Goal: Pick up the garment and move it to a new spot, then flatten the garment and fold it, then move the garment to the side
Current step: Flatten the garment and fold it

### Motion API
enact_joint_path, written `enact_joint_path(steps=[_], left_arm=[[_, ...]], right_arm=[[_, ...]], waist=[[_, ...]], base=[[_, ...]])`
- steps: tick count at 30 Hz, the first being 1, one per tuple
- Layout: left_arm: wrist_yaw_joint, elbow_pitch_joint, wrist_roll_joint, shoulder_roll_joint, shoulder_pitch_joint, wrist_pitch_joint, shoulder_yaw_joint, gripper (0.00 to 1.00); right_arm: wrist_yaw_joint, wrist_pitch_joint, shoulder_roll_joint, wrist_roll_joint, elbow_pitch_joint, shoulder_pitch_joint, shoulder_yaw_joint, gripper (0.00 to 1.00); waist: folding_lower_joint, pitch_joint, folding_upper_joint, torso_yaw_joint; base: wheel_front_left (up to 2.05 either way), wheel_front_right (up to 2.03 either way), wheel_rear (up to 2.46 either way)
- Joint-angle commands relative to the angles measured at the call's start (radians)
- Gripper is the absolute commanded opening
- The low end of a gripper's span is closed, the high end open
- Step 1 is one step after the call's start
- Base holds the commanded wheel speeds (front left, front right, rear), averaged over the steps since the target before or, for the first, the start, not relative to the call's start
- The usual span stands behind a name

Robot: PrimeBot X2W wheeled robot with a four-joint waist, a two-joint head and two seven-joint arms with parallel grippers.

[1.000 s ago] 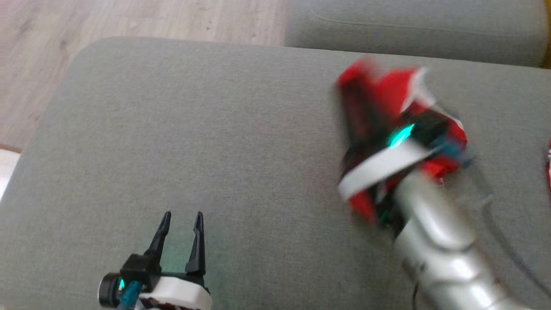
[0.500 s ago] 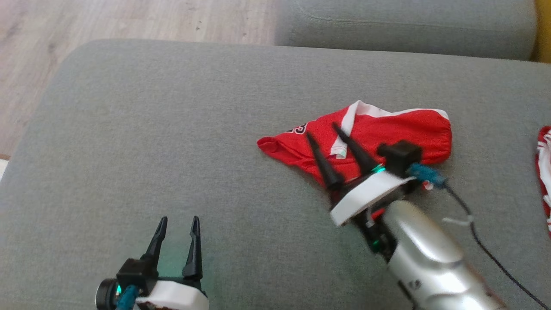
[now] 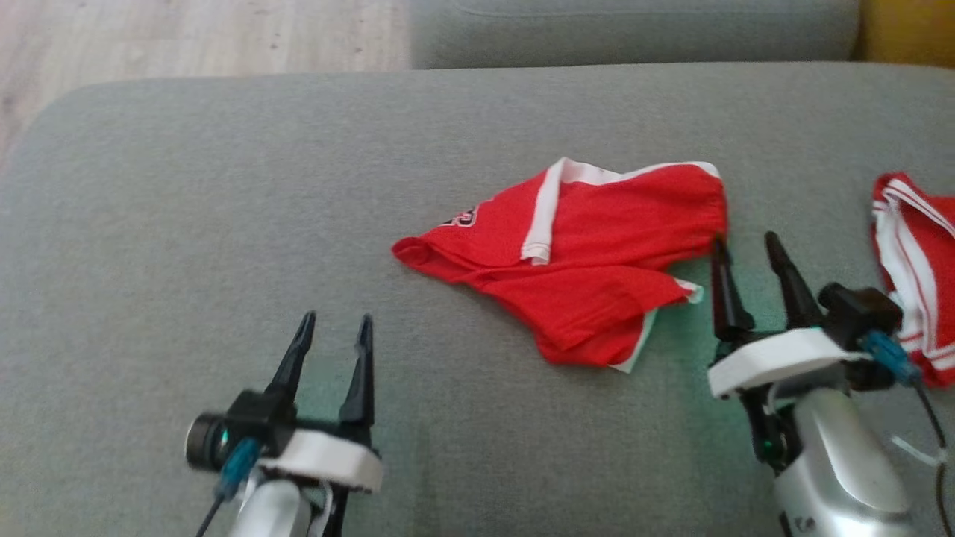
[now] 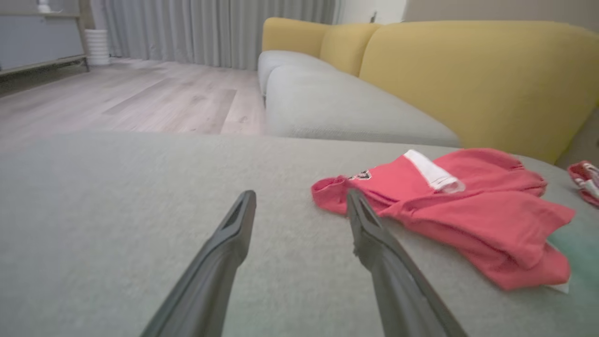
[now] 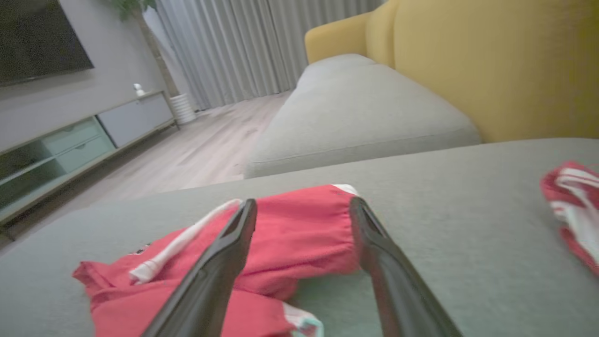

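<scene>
My right tool point(image 3: 744, 240), spread and empty, sits just right of the crumpled red garment point(image 3: 597, 246) on the grey cushion point(image 3: 224, 186), with my left tool point(image 3: 336, 318), also spread, to its near left.

My right gripper point(image 3: 744, 240): garment point(image 3: 597, 261) released, jaws now spread, drawn back beside garment's right edge. Garment, previously lifted, now crumpled on cushion point(image 3: 224, 224).

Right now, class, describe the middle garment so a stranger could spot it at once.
Find the grey cushion before the yellow sofa back. Near its middle lies a crumpled red garment. Unlike the red striped garment at the right edge, it has one broad white band and a small print.
</scene>
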Motion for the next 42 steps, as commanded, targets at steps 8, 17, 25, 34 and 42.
enact_joint_path(steps=[8,17,25,34,42], left_arm=[[-0.023,0.032,-0.014,0.002,-0.233,-0.008,-0.1,1.0],[-0.003,0.295,-0.182,0.002,-0.509,-0.007,-0.309,1.0],[0.045,0.441,-0.362,0.002,-0.651,0.052,-0.493,1.0],[0.073,0.529,-0.5,0.002,-0.695,0.113,-0.64,1.0],[0.073,0.571,-0.551,0.002,-0.698,0.098,-0.724,1.0]], right_arm=[[-0.001,-0.006,0.016,-0.027,-0.048,0.039,-0.05,1.0],[-0.001,-0.006,0.017,0.005,-0.036,0.039,-0.026,1.0],[-0.001,-0.006,0.017,0.024,-0.01,0.026,-0.004,1.0],[-0.001,-0.006,0.017,0.03,0.012,0.014,0.004,1.0],[-0.001,-0.006,0.017,0.026,0.021,0.015,-0.001,1.0]], waist=[[0.0,0.056,0.0,-0.111],[0.0,0.094,0.0,-0.184],[0.0,0.117,0.0,-0.209],[0.0,0.134,0.0,-0.218],[0.0,0.127,0.0,-0.206]], base=[[0.0,0.0,0.0],[0.0,0.0,0.0],[0.0,0.0,0.0],[0.0,0.0,0.0],[0.0,0.0,0.0]])
